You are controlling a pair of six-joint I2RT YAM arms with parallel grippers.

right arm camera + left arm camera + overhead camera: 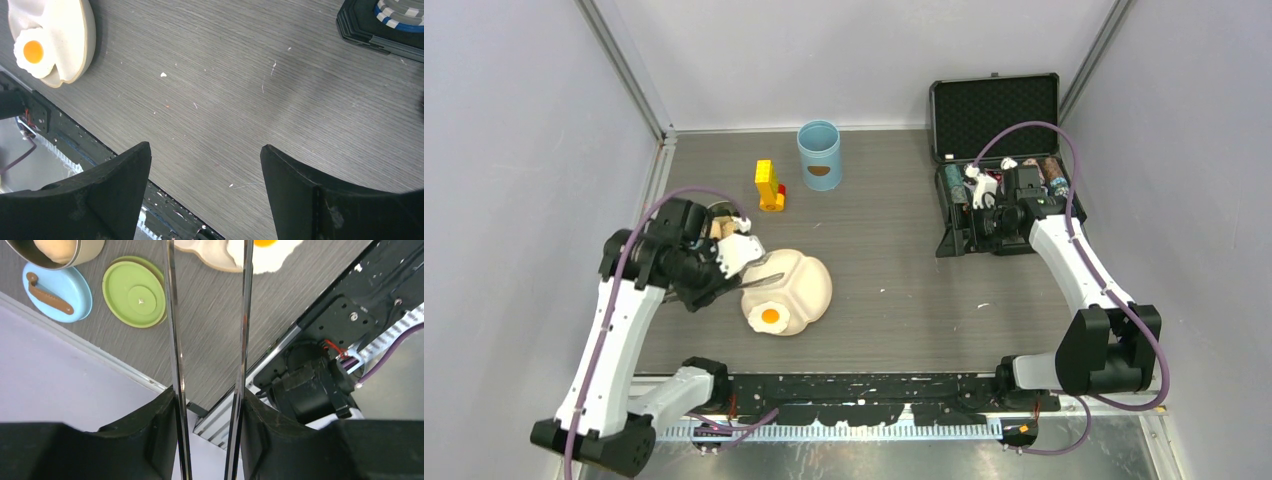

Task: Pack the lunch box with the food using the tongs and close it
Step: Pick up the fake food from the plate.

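Observation:
My left gripper (746,266) is shut on the silver tongs (173,340), one finger pressing on each arm. The two tong arms stand apart and reach out over the cream plate (809,285), close to the fried egg (770,317). In the left wrist view the steel bowl (82,255) holds a beige bun (55,247). The blue lid with its brown handle (57,292) and the green lid (135,297) lie flat beside the bowl. The light-blue canister (819,155) stands open at the back. My right gripper (205,146) hangs open and empty by the black case (994,130).
A yellow toy block figure (768,185) stands left of the canister. The open black case holds several items at the right. Side walls and metal rails bound the table; the black base rail (874,385) runs along the near edge.

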